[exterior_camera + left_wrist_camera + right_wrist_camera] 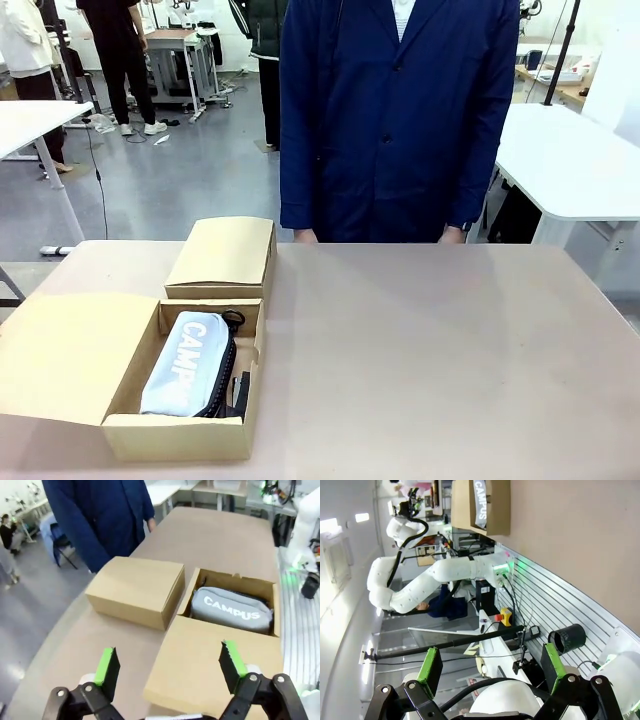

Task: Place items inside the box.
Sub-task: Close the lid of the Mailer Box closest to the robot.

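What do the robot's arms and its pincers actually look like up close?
The left arm is smooth, glossy white and tube-like, with rounded joints, a black cable along it and a green light near its base. Both the left gripper and right gripper are black, bolted metal linkages carrying two fingers faced with bright green ribbed pads.

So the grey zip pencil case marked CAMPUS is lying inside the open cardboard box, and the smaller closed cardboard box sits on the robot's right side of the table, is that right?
Not quite. The grey zip pencil case marked CAMPUS does lie inside the open cardboard box, but the smaller closed cardboard box sits on the robot's left side of the table, just behind the open one. The front view shows it.
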Tool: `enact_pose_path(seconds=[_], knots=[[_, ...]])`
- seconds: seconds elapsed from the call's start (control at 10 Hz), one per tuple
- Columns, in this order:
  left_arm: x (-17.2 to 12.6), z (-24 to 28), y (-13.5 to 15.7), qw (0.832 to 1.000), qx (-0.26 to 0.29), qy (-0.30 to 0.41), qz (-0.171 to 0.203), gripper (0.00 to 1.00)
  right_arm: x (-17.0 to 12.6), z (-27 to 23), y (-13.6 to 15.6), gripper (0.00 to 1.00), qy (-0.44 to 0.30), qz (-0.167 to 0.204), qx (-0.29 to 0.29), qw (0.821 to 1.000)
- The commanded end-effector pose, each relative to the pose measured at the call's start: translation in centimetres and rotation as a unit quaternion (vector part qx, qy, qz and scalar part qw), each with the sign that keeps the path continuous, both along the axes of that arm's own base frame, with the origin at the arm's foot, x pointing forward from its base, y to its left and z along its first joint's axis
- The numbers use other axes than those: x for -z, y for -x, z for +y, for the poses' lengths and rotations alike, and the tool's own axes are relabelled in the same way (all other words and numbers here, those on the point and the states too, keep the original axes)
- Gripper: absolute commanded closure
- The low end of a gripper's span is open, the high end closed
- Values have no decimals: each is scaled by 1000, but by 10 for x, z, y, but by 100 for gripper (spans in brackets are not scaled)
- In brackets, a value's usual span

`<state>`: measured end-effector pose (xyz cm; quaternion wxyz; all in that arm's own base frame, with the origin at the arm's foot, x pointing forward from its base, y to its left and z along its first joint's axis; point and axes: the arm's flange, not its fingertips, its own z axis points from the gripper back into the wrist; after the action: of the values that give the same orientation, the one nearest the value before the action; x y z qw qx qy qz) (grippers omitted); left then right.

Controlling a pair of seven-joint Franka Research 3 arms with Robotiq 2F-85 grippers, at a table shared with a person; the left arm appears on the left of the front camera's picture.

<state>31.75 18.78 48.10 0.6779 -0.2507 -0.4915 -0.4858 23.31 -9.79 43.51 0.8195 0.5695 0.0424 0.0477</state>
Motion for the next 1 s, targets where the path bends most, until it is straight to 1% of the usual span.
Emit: enact_pose_path(seconds=[0.0,0.1,0.2,0.3,0.4,0.6,0.7,0.8,0.9], knots=[[-29,-20,18,999,20,-3,-34,0,-5,2,-1,0,-6,7,6,1000],[-29,-20,18,999,20,-3,-34,0,-5,2,-1,0,-6,7,6,1000],[-9,-5,3,1000,7,-2,-10,0,-5,2,-1,0,-6,7,6,1000],[-6,-6,-9,997,31,-49,-50,0,-5,2,-1,0,-6,7,6,1000],[18,-2,-22,993,70,-90,-35,0,-5,2,-1,0,-6,7,6,1000],[60,2,-13,991,53,-122,-21,0,-5,2,-1,0,-6,7,6,1000],[76,6,-12,988,40,-151,-5,0,-5,2,-1,0,-6,7,6,1000],[85,13,-21,981,41,-191,4,0,-5,2,-1,0,-6,7,6,1000],[94,17,-19,979,45,-200,23,0,-5,2,-1,0,-6,7,6,1000]])
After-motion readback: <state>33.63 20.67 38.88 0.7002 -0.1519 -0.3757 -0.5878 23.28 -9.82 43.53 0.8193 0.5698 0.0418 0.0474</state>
